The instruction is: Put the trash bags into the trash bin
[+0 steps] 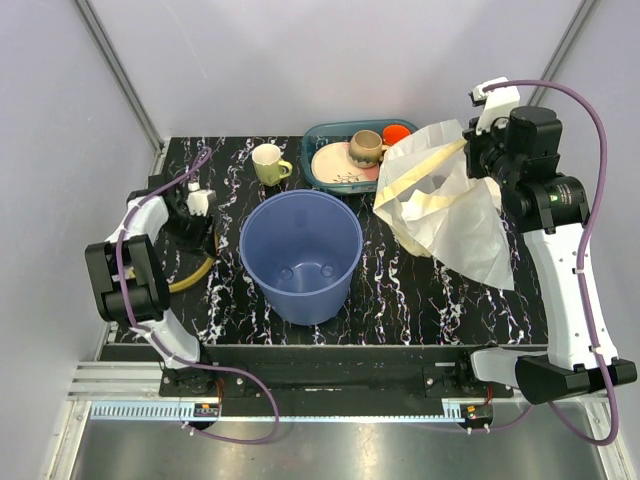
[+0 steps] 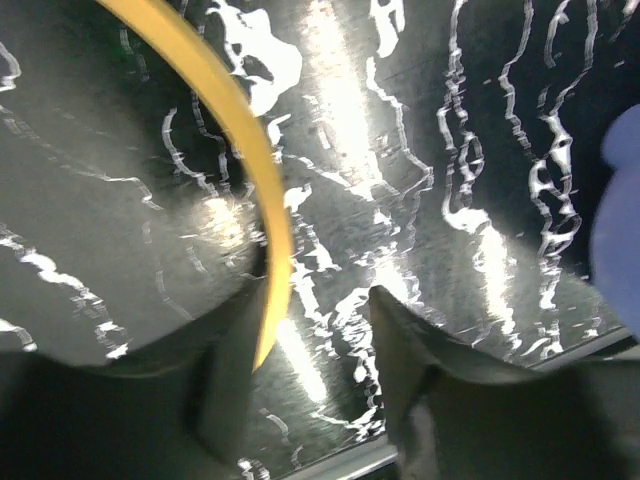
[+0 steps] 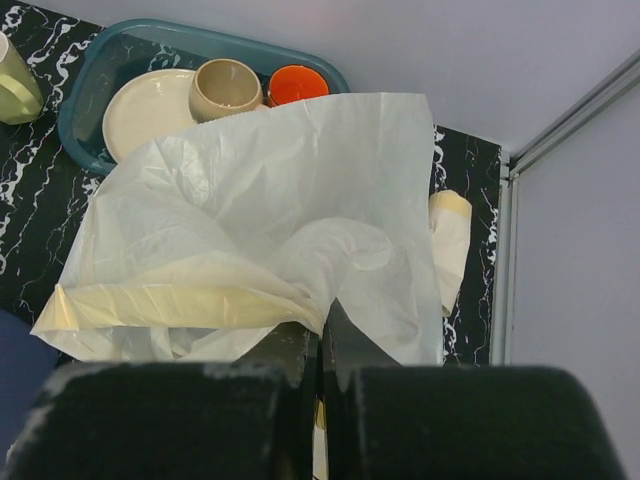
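Top view: trash bin (image 1: 300,255) stands mid-bench (image 1: 420,295). The large trash bag (image 1: 445,210) hangs right of the bin from the right hand (image 1: 472,152). The left hand (image 1: 197,200) is left of the bin, at a yellow ring (image 1: 193,275).
Left wrist: fingers apart, ring not pinched.
Right wrist: right hand clenched on bag film; small pale bundle (image 3: 450,240) lies beyond the bag.
Judgement: lift the bag high and centre it over the bin mouth before release.
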Available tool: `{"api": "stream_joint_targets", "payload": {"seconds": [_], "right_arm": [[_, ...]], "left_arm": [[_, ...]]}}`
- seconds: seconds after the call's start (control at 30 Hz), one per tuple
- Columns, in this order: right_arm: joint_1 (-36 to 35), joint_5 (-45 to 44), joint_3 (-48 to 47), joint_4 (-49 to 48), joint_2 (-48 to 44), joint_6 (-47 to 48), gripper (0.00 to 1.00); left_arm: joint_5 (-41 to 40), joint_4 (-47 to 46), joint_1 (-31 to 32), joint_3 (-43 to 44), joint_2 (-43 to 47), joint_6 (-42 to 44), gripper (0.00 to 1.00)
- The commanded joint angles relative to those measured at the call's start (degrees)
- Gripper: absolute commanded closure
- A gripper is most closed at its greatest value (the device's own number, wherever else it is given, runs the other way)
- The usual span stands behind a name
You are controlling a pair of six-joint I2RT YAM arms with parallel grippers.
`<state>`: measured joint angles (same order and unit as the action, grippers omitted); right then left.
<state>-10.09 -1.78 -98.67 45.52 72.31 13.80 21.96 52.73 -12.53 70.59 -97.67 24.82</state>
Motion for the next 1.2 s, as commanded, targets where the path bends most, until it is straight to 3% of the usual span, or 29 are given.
{"api": "stream_joint_targets", "payload": {"seconds": [0.0, 0.03, 0.07, 0.17, 0.2, 0.27, 0.33, 0.43, 0.53, 0.63, 0.67, 0.7, 0.77, 0.8, 0.87, 1.03, 1.17], "right_arm": [[0.2, 1.6, -2.3, 0.6, -0.7, -0.7, 1.00], [0.2, 1.5, -2.7, 0.8, -0.6, -0.6, 1.00], [0.2, 1.3, -2.8, 1.0, -0.7, -0.4, 1.00], [0.2, 0.5, -3.7, 1.1, -0.2, 0.1, 1.00], [0.2, 0.4, -4.2, 1.1, -0.1, 0.2, 1.00], [0.2, 0.1, -4.7, 1.2, 0.4, 0.2, 1.00], [0.2, 0.2, -4.8, 1.2, 0.4, 0.1, 1.00], [0.2, -0.2, -4.3, 1.3, 0.0, 0.4, 1.00], [0.2, -0.9, -4.0, 1.3, -0.2, 0.8, 1.00], [0.2, -1.6, -4.0, 1.7, 0.1, 1.5, 1.00], [0.2, -2.1, -4.3, 2.0, 0.5, 1.9, 1.00], [0.2, -4.0, -4.9, 2.4, 1.5, 2.0, 1.00], [0.2, -5.2, -7.1, 4.0, 2.5, 2.5, 1.00], [0.2, -5.6, -7.7, 3.9, 2.6, 2.5, 1.00], [0.2, -5.1, -10.1, 3.4, 2.5, 1.9, 1.00], [0.2, -0.1, -19.1, 1.4, 2.0, -0.8, 1.00], [0.2, 4.7, -24.9, -1.9, 2.2, -2.6, 1.00]], "left_arm": [[9.5, -2.7, -0.1, -1.8, 5.2, 2.6, 0.42], [10.7, -2.0, -0.1, -2.5, 7.2, 4.4, 0.41], [17.4, -0.7, -0.6, -3.2, 9.6, 7.8, 0.40], [30.7, 9.2, -4.6, -7.2, 18.7, 29.3, 0.40], [31.3, 14.0, -5.0, -8.0, 20.7, 45.6, 0.39], [26.5, 22.6, -3.2, -11.6, 21.2, 57.9, 0.39], [24.3, 27.5, -1.1, -14.9, 20.2, 63.3, 0.41], [29.2, 28.8, -0.6, -18.3, 21.9, 67.5, 0.39], [38.5, 18.2, 1.6, -21.8, 26.1, 57.8, 0.36], [44.6, 2.0, 5.8, -24.1, 29.8, 38.2, 0.34], [45.6, -3.0, 6.9, -26.1, 31.5, 24.1, 0.31], [46.0, -17.0, 8.7, -28.1, 32.6, 14.6, 0.30], [45.4, -28.8, 12.2, -33.6, 36.6, -4.0, 0.30], [44.2, -39.2, 13.7, -35.2, 38.1, -8.8, 0.30], [40.6, -47.9, 16.7, -38.4, 41.7, -19.8, 0.29], [30.2, -63.8, 20.7, -41.8, 39.2, -35.4, 0.29], [28.0, -70.7, 21.4, -40.8, 34.9, -39.4, 0.28]]}}
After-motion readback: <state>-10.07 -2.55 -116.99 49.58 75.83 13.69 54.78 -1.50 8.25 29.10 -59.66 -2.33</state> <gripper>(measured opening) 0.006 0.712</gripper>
